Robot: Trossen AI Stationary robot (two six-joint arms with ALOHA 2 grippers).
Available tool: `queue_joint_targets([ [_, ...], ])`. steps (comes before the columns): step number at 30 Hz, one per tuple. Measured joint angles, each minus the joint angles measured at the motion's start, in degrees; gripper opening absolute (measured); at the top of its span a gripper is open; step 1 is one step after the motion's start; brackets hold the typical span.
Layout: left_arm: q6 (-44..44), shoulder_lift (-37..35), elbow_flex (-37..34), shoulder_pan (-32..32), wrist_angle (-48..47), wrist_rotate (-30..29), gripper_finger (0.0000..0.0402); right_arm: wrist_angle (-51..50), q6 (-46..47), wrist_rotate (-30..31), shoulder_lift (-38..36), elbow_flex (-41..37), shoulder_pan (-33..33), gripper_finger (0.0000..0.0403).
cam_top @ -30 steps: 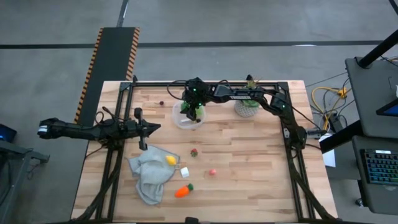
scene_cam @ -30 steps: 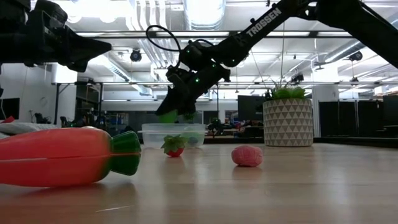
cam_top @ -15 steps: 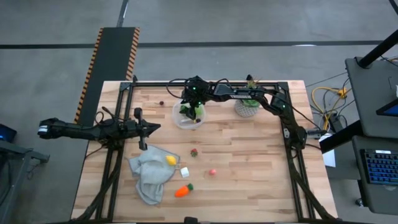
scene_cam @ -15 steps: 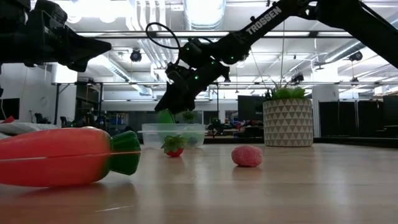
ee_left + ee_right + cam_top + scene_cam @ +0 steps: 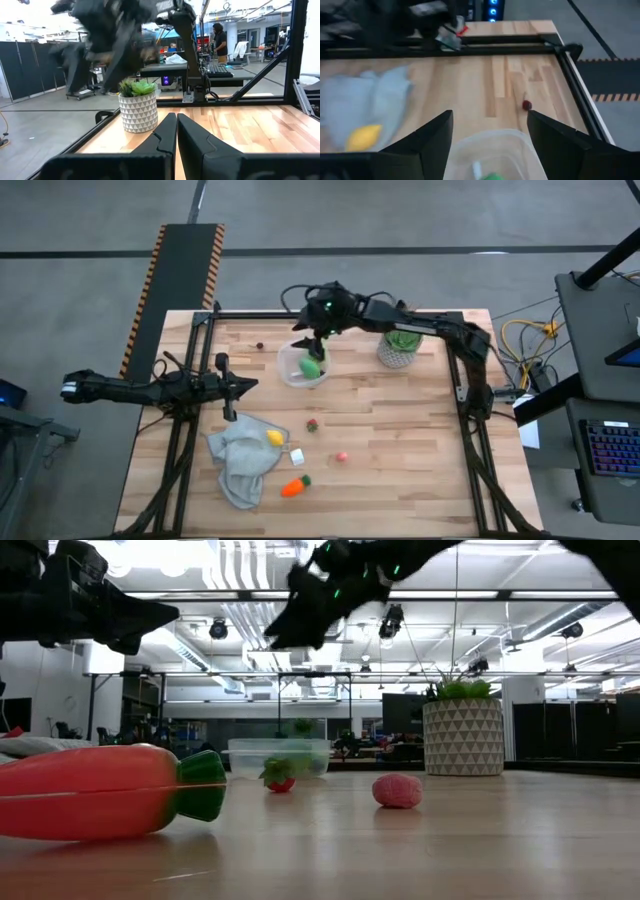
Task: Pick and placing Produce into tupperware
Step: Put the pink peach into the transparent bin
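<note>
While the low view blurs it, green produce (image 5: 311,366) lies in the tupperware (image 5: 290,360).

Counter (image 5: 400,440): pale, smooth wooden planks with visible grain, faintly reflective in the low view, edged by a matt black metal frame (image 5: 478,450). Tupperware (image 5: 296,370): clear, see-through plastic holding a smooth green piece (image 5: 311,366); carrot (image 5: 110,791): smooth orange plastic with a soft sheen. Cloth (image 5: 240,460): grey, crumpled, matt fabric; plant pot (image 5: 463,736): white, matt, with a triangle pattern; right tool (image 5: 490,131): matt dark fingers.
</note>
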Motion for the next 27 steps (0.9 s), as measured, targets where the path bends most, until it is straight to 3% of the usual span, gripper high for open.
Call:
queue_joint_targets([
  [14, 0.5, 0.1, 0.0, 0.0, 0.26, 0.01, 0.0, -19.05, -4.82, 0.09, -19.3, -1.32, 10.01, 0.0244],
  [24, 0.5, 0.13, 0.0, 0.0, 0.24, 0.07, 0.0, -24.32, -2.21, 0.67, -23.1, -7.09, 20.81, 0.0242],
  [27, 0.5, 0.13, 0.0, 0.0, 0.22, 0.11, 0.0, -26.21, -3.75, 6.36, -22.9, -9.75, 24.02, 0.0241],
])
